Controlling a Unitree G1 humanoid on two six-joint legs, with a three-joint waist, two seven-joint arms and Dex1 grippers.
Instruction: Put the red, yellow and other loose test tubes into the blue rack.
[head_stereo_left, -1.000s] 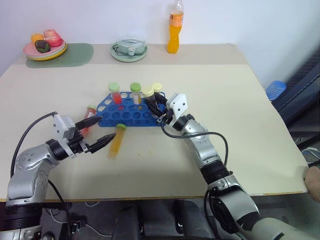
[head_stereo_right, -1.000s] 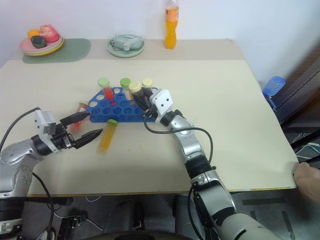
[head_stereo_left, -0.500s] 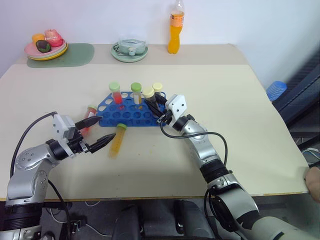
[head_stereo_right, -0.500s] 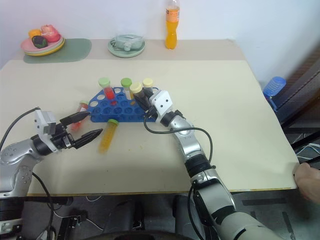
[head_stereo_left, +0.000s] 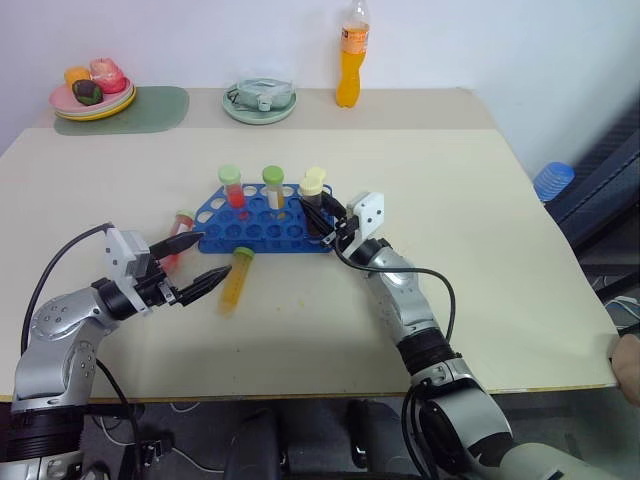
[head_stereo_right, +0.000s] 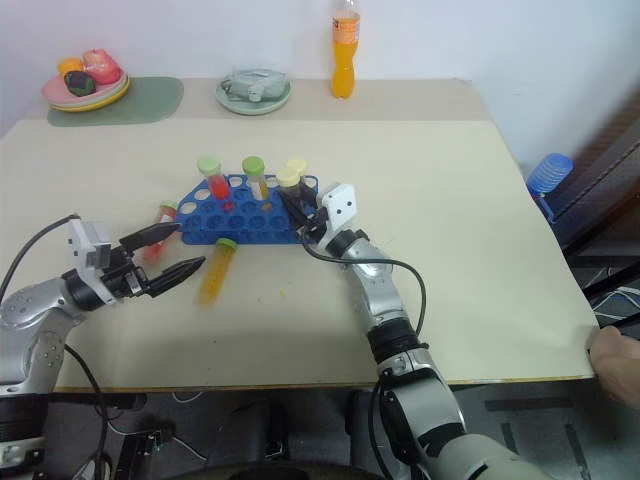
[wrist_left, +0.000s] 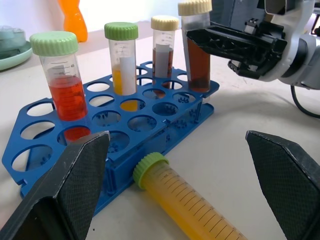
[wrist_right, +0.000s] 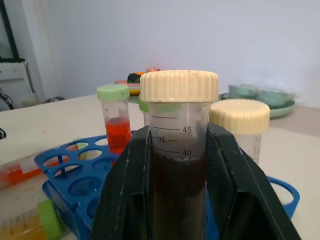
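1. Your right gripper (head_stereo_left: 322, 214) is clamped shut on a dark brown tube with a pale yellow cap (head_stereo_left: 312, 186). The right wrist view shows both black fingers (wrist_right: 125, 190) pressed flat against its sides, just under the cap.
2. That held tube stands upright over the right end of the blue rack (head_stereo_left: 262, 226). In the left wrist view its base sits at a hole near the rack's corner; you cannot tell how deep it is seated.
3. Three tubes stand upright in the rack's second row from the back: a red tube with a green cap (head_stereo_left: 231, 187), a green-capped tube with orange-yellow liquid (head_stereo_left: 273, 186), and another pale-capped brown tube (wrist_left: 164, 47) just beside the one you hold.
4. Your left gripper (head_stereo_left: 196, 261) hovers level over the table (head_stereo_left: 480, 200), fingers spread wide, nothing in them.
5. A loose orange-yellow tube with a green cap (head_stereo_left: 235, 279) lies on its side on the table, cap against the rack's front edge, just beside your left gripper's lower finger.
6. A second loose tube with red liquid (head_stereo_left: 178, 232) lies off the rack's left end, partly hidden by your left gripper's upper finger.
7. At the far table edge: an orange drink bottle (head_stereo_left: 349, 62), a round pale green dish (head_stereo_left: 259, 100) and a plate of fruit (head_stereo_left: 90, 93).
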